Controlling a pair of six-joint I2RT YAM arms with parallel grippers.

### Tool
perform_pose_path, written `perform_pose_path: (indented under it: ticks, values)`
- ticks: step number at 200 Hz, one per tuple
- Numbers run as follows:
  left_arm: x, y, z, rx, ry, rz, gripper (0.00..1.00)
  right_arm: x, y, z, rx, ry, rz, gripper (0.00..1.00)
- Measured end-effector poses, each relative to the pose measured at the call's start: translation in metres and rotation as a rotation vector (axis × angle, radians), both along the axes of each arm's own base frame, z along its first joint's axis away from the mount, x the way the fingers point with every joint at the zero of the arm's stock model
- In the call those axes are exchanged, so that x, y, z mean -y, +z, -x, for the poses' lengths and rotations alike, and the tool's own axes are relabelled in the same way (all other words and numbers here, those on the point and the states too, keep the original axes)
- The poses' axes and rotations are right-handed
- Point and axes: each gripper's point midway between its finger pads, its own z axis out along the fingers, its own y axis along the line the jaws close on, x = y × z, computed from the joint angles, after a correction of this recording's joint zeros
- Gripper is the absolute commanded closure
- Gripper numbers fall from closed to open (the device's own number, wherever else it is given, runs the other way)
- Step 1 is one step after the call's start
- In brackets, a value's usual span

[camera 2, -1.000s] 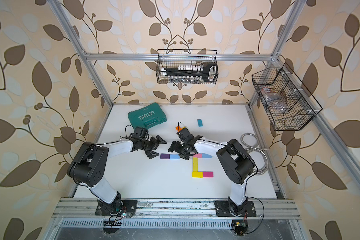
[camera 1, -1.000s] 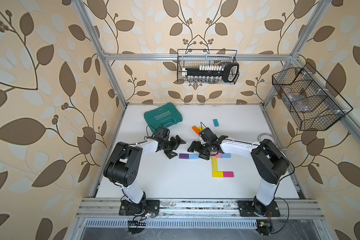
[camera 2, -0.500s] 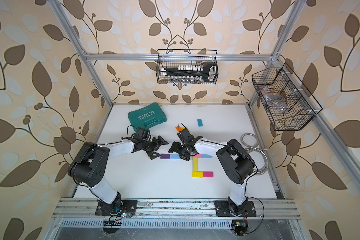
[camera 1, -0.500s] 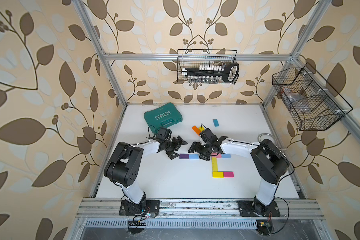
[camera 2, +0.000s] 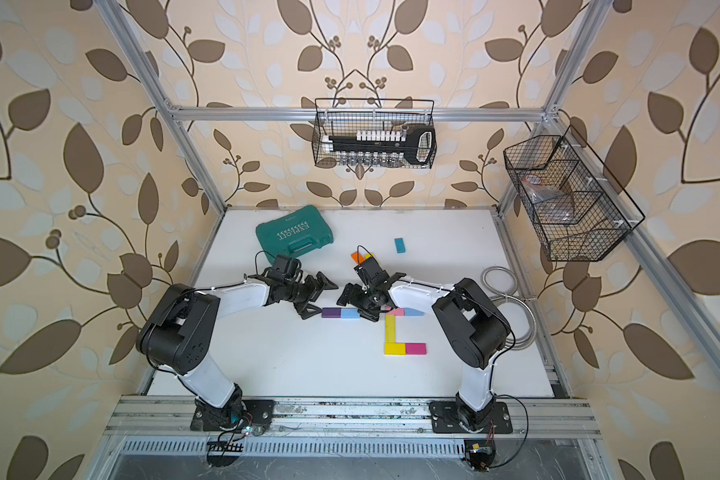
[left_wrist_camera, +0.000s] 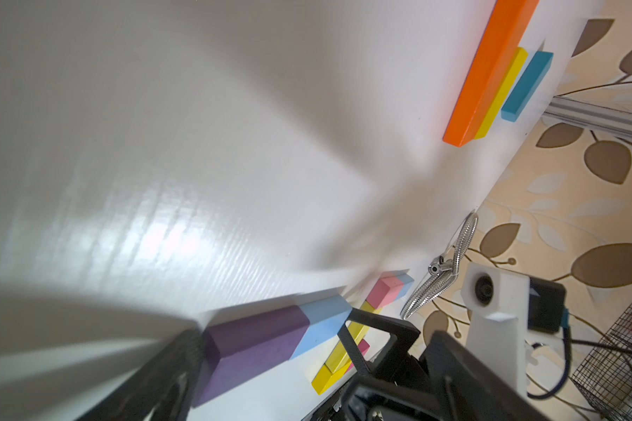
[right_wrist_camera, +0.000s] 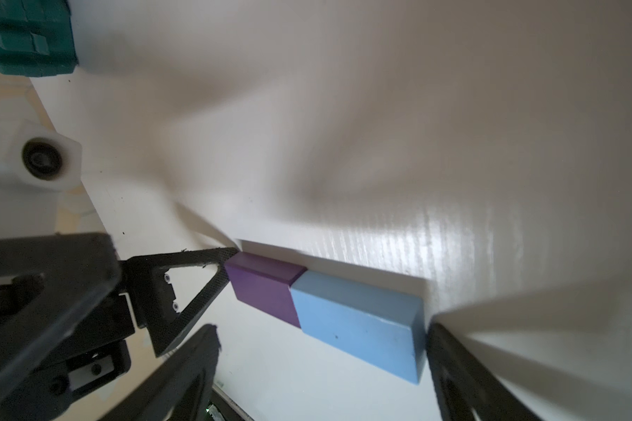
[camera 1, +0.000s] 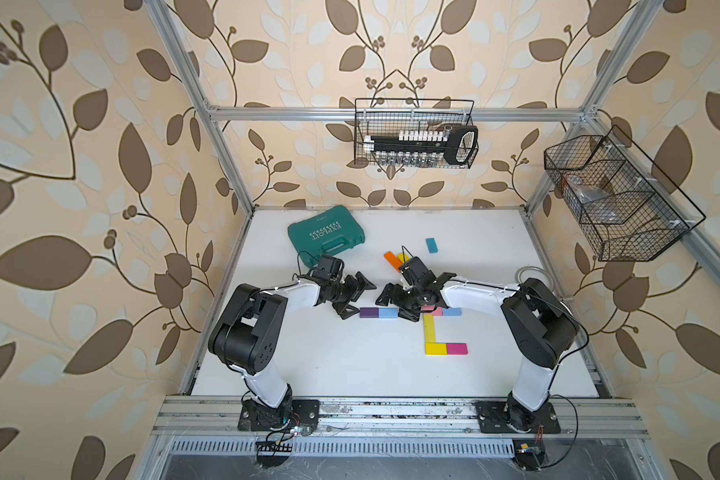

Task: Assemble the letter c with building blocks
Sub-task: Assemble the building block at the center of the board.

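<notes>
The C seems complete: a long yellow block with yellow-magenta foot and pink-blue top lies on the white tabletop, while the wide-open, empty left hand and right hand bracket a stray purple-and-blue pair.

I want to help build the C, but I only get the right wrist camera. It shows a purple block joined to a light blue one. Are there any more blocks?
Observer: Yes! In both top views a long yellow block lies to the robot's right of yours, pointing back toward the robot.
Operator: Is anything at its end?
Observer: A short yellow block and a magenta block sit end to end there, making an L with it.
Operator: Any spare ones?
Observer: A teal block lies alone, farther from the robot.
</notes>
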Motion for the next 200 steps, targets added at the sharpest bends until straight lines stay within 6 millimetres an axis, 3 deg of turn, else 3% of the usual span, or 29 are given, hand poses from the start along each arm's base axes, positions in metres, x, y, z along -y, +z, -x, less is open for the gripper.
perform_pose_path:
  ticks: [160, 179, 200]
  values:
    - [-0.002, -0.001, 0.0, -0.012, -0.021, -0.032, 0.01, 0.007, 0.002, 0.0, -0.001, -0.01, 0.022, 0.1]
    - [-0.007, -0.001, -0.001, -0.018, -0.017, -0.04, 0.01, 0.012, 0.01, 0.0, 0.009, -0.018, 0.029, 0.1]
    - [-0.025, 0.0, -0.009, -0.028, 0.018, -0.049, 0.01, 0.02, 0.034, -0.005, 0.053, -0.029, 0.024, 0.1]
